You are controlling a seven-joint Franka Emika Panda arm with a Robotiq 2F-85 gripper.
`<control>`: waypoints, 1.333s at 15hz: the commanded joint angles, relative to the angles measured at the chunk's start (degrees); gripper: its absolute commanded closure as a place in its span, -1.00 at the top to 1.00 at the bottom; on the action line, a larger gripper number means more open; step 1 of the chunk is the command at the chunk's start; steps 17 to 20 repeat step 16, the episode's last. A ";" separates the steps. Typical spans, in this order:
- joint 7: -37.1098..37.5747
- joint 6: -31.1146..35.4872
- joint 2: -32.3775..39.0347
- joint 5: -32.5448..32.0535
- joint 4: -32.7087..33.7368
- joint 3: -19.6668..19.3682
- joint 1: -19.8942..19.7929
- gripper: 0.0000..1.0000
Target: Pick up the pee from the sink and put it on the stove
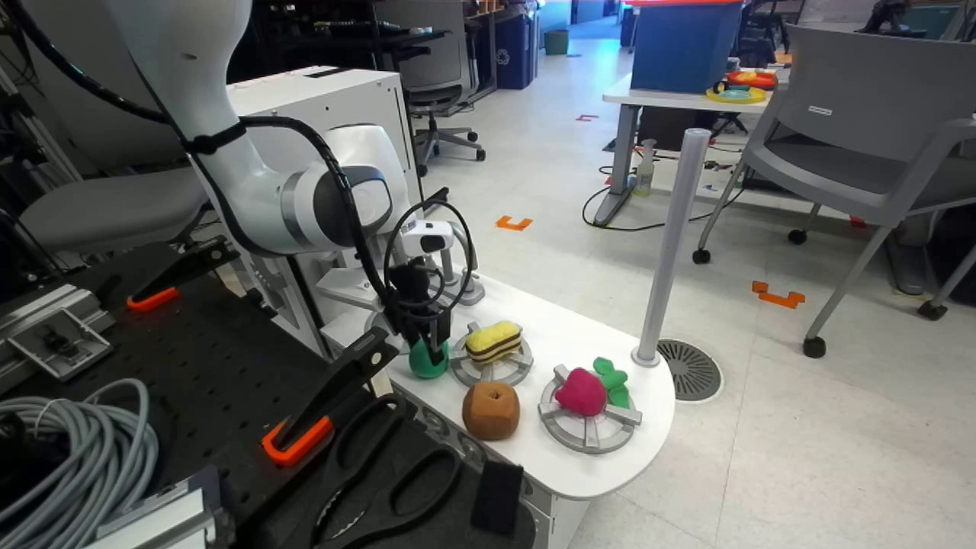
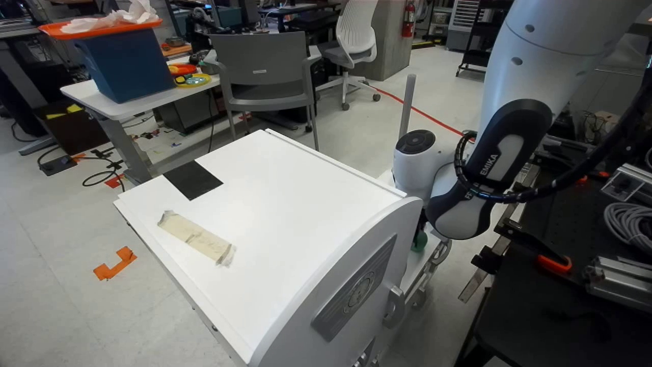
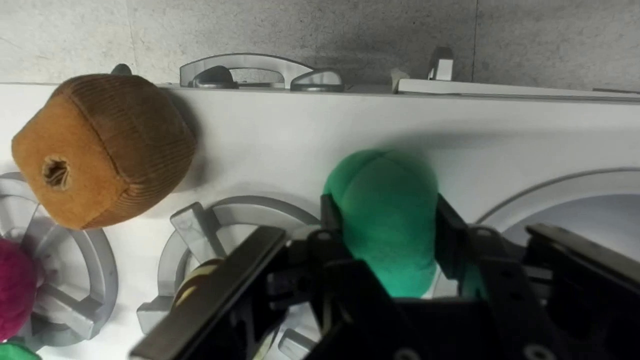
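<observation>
1. Green toy (image 3: pixel 387 215): matt cloth, smooth to my eye.
2. Brown toy (image 3: pixel 140 130): ribbed, corduroy-like cloth beside a suede-like face.
3. Burner grates (image 1: pixel 591 431): smooth, plastic-looking, dull silver.
4. Tape strip (image 2: pixel 196 237): wrinkled, papery.

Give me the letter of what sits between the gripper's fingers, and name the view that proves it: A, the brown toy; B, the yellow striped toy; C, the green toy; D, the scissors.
C, since the wrist view shows the green toy with a finger of the gripper at each side, while the brown toy lies well apart from them.
</observation>
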 commanded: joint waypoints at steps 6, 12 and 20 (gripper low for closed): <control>2.23 -2.57 -5.48 -4.01 -9.59 -7.29 9.30 1.00; 1.82 -4.42 -10.72 -3.67 -13.08 -7.03 8.97 1.00; 1.99 -4.44 -12.20 -4.41 -14.27 -6.90 8.71 1.00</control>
